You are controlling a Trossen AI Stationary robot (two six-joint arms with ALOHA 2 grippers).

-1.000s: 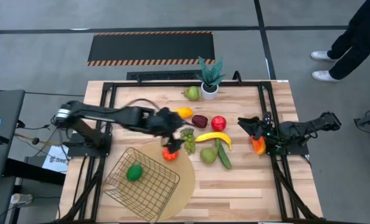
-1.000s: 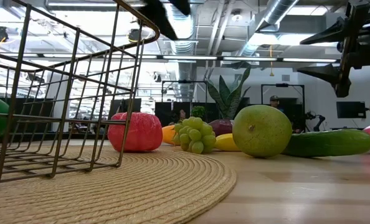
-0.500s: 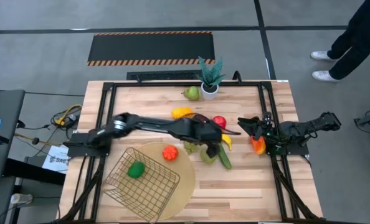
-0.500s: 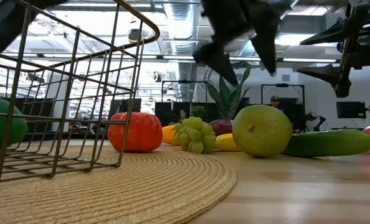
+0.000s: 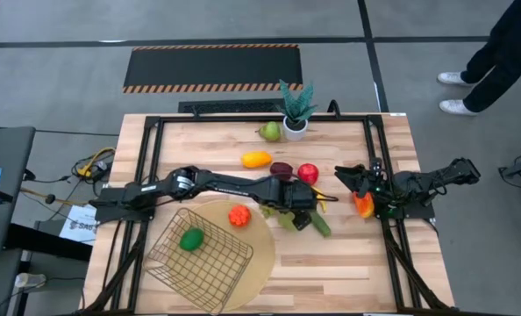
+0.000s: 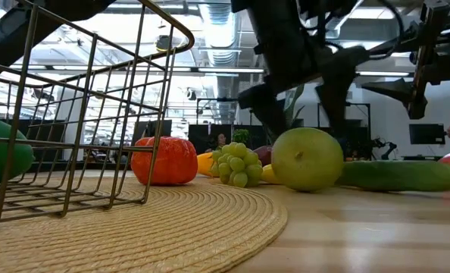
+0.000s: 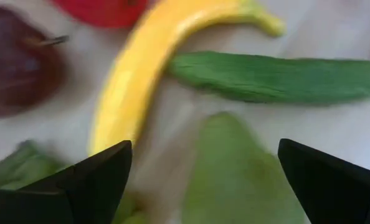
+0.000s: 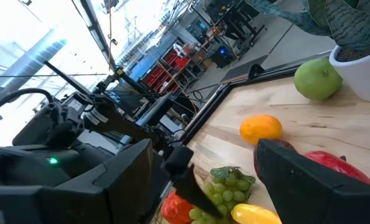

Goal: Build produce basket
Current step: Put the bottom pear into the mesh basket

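Our left end effector is wide open, with the green pear right between its fingers.

Golden wire-mesh basket holds one green fruit. Just beside it an orange-red fruit; farther off green grapes, pale-green pear, yellow banana, green cucumber.
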